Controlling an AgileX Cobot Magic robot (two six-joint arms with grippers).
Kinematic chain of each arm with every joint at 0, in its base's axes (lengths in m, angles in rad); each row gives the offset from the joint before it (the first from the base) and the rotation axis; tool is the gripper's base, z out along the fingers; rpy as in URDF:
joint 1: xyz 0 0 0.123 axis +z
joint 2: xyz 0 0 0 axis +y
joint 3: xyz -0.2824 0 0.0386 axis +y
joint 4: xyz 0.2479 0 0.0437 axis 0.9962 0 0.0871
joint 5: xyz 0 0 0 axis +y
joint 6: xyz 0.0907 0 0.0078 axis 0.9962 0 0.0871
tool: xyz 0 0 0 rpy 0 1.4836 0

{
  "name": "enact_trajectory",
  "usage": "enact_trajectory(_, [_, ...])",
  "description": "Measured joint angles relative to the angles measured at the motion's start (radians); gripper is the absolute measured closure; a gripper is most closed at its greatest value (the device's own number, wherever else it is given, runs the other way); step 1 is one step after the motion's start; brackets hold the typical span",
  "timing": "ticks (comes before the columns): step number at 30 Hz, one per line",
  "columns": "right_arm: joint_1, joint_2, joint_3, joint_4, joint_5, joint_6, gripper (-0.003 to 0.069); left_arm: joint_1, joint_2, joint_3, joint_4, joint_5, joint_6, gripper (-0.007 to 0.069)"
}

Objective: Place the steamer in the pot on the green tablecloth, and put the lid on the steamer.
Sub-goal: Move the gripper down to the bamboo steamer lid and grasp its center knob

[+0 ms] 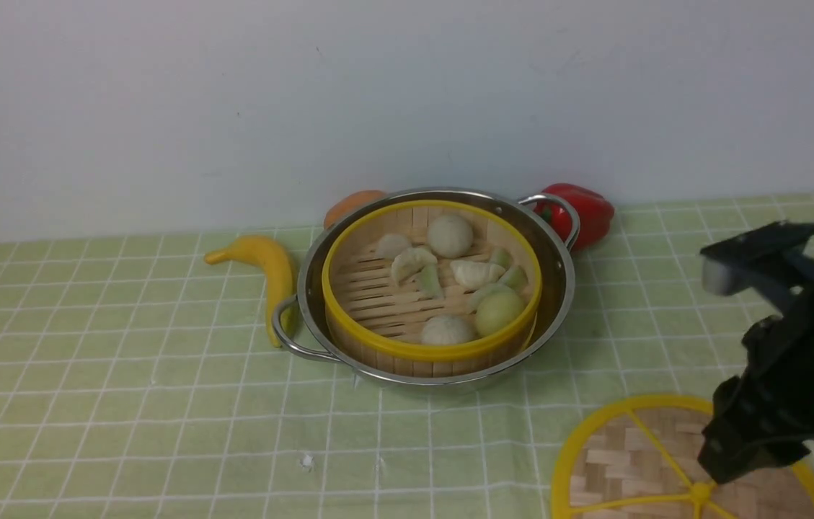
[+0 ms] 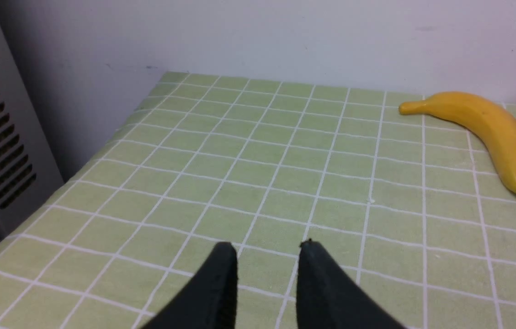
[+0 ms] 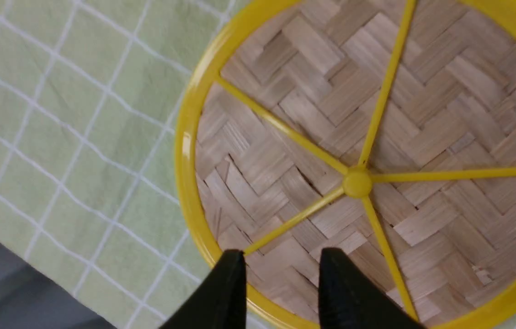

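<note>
Nearest, the lid (image 1: 637, 461) lies flat on the green tablecloth (image 1: 125, 375) at front right, with its knob and five yellow spokes facing up and woven bamboo inside a yellow rim. The right gripper (image 3: 279, 262) hovers over its edge, jaws moderately apart and empty. The left gripper (image 2: 267, 251) is likewise parted over bare cloth. Farther back, the steamer (image 1: 378, 295) sits upright inside the pot (image 1: 559, 288), uncovered, holding buns.

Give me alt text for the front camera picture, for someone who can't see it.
The steamer, uncovered and holding buns and dumplings, sits inside the pot on the green tablecloth. The lid lies flat at near right under the right gripper. A banana lies left of the pot, a red pepper behind it.
</note>
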Motion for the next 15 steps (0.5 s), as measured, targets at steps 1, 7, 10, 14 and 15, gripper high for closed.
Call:
enact_trajectory(1, [0.018, 0.015, 0.000, -0.034, -0.001, 0.028, 0.0416, 0.000, 0.000, 0.000, 0.000, 0.000, 0.000, 0.0433])
enact_trajectory(7, [0.075, 0.084, -0.003, -0.186, -0.040, 0.150, 0.0416, 0.000, 0.000, 0.000, 0.000, 0.000, 0.000, 0.0427])
enact_trajectory(10, [0.076, 0.119, -0.005, -0.196, -0.077, 0.162, 0.0416, 0.000, 0.000, 0.000, 0.000, 0.000, 0.000, 0.0423])
enact_trajectory(14, [0.076, 0.153, -0.005, -0.196, -0.114, 0.165, 0.0416, 0.000, 0.000, 0.000, 0.000, 0.000, 0.000, 0.0414])
enact_trajectory(15, [0.076, 0.171, -0.005, -0.196, -0.124, 0.165, 0.0416, 0.000, 0.000, 0.000, 0.000, 0.000, 0.000, 0.0412])
